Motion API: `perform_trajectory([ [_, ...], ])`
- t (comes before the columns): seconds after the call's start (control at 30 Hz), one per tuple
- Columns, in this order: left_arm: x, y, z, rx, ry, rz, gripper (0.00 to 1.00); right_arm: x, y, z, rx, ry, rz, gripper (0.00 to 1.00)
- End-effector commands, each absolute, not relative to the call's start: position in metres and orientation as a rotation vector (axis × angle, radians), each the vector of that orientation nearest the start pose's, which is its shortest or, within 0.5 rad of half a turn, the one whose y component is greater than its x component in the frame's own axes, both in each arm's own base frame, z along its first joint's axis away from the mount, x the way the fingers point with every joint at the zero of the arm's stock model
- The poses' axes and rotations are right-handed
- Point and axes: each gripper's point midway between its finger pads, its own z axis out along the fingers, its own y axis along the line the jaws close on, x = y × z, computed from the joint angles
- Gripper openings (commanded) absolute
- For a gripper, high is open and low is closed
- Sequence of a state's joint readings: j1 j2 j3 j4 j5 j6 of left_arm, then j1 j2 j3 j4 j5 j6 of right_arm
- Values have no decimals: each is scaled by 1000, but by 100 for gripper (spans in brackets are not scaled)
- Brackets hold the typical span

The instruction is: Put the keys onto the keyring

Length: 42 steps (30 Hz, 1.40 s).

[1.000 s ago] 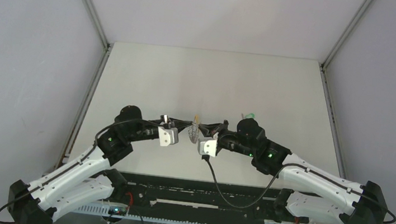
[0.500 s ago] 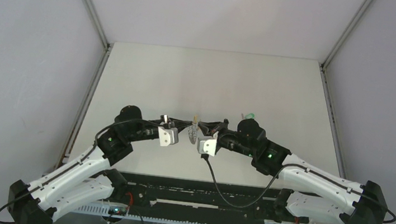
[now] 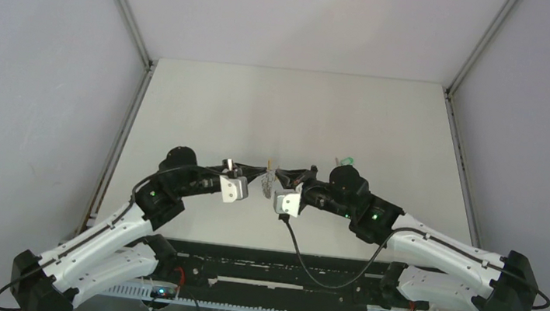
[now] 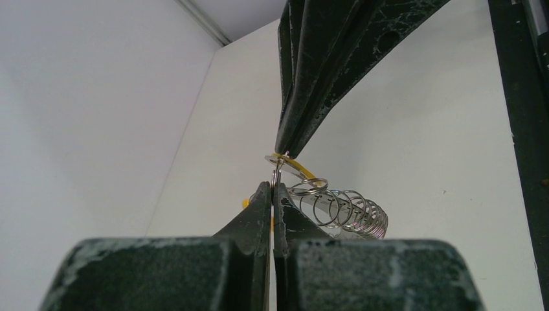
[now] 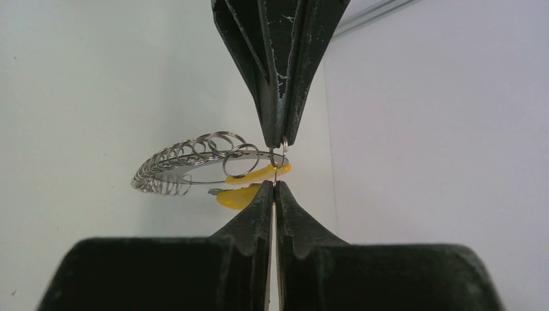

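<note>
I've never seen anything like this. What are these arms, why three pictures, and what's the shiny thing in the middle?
These are two robot arms bolted at a white table's near edge. The wide picture is from a fixed camera above them. Each close-up is from a camera on one wrist, so the dark wedges at its bottom are that arm's own fingers. The left arm's fingers and the right arm's fingers meet tip to tip, both shut on the keyring, a metal ring with a yellow section and small wire loops strung on it. A yellow key head shows just beneath. A green-headed key lies on the table beyond the right arm.
</note>
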<state>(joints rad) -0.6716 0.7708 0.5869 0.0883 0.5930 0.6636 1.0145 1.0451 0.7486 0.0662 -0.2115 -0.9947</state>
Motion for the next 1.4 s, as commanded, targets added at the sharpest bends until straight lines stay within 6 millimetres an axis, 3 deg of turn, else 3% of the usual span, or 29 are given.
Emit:
perform_trajectory([
  [0.0,200,-251,274,1290,947,-465,0,195,325,260,-1560,822,217,0],
  [1.37,198,-254,273,1307,942,-485,0,195,327,275,-1506,801,207,0],
])
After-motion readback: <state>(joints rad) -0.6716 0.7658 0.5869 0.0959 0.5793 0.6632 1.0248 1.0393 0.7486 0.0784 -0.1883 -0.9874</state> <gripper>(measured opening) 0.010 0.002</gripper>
